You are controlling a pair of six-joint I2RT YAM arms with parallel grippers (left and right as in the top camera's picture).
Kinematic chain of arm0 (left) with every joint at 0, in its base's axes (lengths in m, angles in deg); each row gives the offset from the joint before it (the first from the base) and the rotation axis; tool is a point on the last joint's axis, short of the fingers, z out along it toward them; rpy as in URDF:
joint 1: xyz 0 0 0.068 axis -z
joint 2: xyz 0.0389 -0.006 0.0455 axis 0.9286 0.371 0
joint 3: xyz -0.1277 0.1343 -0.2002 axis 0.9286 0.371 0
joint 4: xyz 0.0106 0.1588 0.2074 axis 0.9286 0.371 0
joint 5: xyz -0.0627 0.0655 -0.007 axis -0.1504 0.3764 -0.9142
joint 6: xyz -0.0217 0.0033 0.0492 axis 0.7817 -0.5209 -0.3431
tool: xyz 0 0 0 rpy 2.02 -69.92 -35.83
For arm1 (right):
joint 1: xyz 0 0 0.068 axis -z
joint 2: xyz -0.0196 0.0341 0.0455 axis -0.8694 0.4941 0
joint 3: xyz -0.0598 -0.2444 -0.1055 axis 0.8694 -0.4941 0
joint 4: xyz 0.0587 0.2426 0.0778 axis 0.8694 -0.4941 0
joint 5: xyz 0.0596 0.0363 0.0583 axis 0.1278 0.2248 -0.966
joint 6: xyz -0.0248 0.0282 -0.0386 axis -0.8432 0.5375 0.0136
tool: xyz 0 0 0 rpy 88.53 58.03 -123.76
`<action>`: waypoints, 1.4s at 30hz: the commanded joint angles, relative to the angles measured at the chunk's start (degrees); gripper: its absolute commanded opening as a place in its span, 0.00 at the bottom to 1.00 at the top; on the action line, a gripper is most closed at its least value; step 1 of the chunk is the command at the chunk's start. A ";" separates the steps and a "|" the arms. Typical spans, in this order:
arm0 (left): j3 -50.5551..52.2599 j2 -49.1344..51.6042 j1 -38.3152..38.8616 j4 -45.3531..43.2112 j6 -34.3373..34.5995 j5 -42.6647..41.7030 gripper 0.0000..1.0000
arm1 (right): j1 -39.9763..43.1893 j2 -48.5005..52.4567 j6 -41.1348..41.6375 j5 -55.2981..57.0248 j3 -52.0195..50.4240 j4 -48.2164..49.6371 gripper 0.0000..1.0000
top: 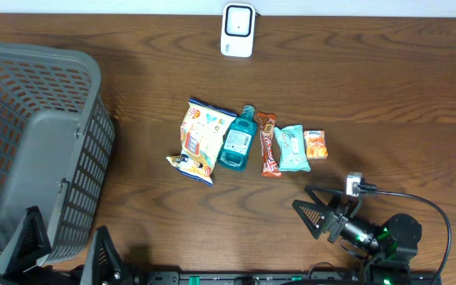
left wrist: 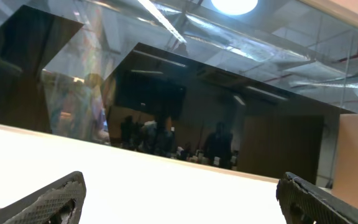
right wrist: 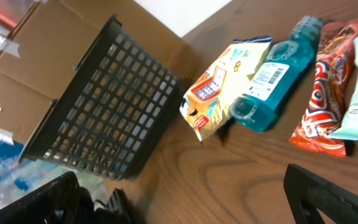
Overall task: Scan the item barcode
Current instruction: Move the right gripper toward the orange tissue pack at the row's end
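A row of items lies mid-table: a yellow chips bag (top: 199, 140), a blue bottle (top: 238, 138), a red-brown candy bar (top: 268, 145), a teal pack (top: 293, 148) and a small orange packet (top: 315, 144). The white scanner (top: 237, 29) stands at the far edge. My right gripper (top: 311, 207) hovers open just in front of the row, holding nothing. Its wrist view shows the chips bag (right wrist: 225, 87), the bottle (right wrist: 266, 81) with its label up, and the candy bar (right wrist: 322, 93) ahead of the open gripper (right wrist: 182, 199). My left gripper (top: 66, 249) is open and empty at the near left, beside the basket.
A dark grey plastic basket (top: 30, 87) fills the left side of the table and also shows as the basket (right wrist: 104, 106) in the right wrist view. The left wrist camera points upward at a white wall and ceiling, with its fingertips (left wrist: 48, 202) spread wide.
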 commanded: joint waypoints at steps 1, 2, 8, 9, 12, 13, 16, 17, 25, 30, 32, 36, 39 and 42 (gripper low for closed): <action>1.38 -0.09 -0.76 -0.31 0.50 1.46 0.98 | -0.26 0.00 1.09 6.14 0.48 0.24 0.99; 1.88 -0.09 -0.76 -0.28 0.50 1.62 0.98 | -0.26 0.00 1.14 8.00 1.16 0.20 0.99; 8.24 -0.09 -0.74 -1.01 2.08 1.55 0.98 | -0.26 2.14 -1.16 18.93 9.14 -7.41 0.99; 9.42 -0.09 -0.70 -1.20 2.71 1.53 0.98 | -0.26 3.21 -2.14 20.76 10.67 -9.55 0.99; 12.61 -0.09 -0.70 -1.14 5.75 0.98 0.98 | -0.26 8.09 -4.83 26.97 15.21 -15.91 0.99; 13.75 -0.09 -0.70 -1.11 5.86 -0.46 0.98 | -0.26 11.56 -4.94 29.29 16.90 -16.96 0.94; 15.32 -0.04 -0.70 -0.98 5.86 -1.68 0.98 | -0.26 18.29 -3.32 29.90 17.86 -13.92 0.70; 15.82 0.09 -0.72 -0.87 5.88 -1.70 0.98 | -0.26 20.68 -3.19 29.90 17.86 -12.31 0.62; 19.26 2.97 -0.52 0.61 2.93 -13.73 0.98 | -0.28 41.29 1.18 27.08 17.84 3.10 0.01; 19.63 3.32 2.40 0.61 -3.52 -13.70 0.98 | -0.28 56.54 3.80 22.10 17.84 20.02 0.01; 20.11 3.32 4.26 0.61 -4.74 -13.70 0.98 | -0.28 60.96 4.24 22.14 17.84 23.17 0.01; 21.97 3.34 8.90 0.76 -6.10 -13.68 0.98 | -0.28 68.61 3.63 22.14 17.84 25.57 0.01; 22.51 3.34 9.86 1.62 -9.22 -13.00 0.98 | -0.28 70.55 2.89 22.21 17.81 25.81 0.01; 22.73 3.34 9.86 1.73 -9.46 -11.02 0.98 | -0.28 70.69 0.09 22.77 17.81 26.14 0.01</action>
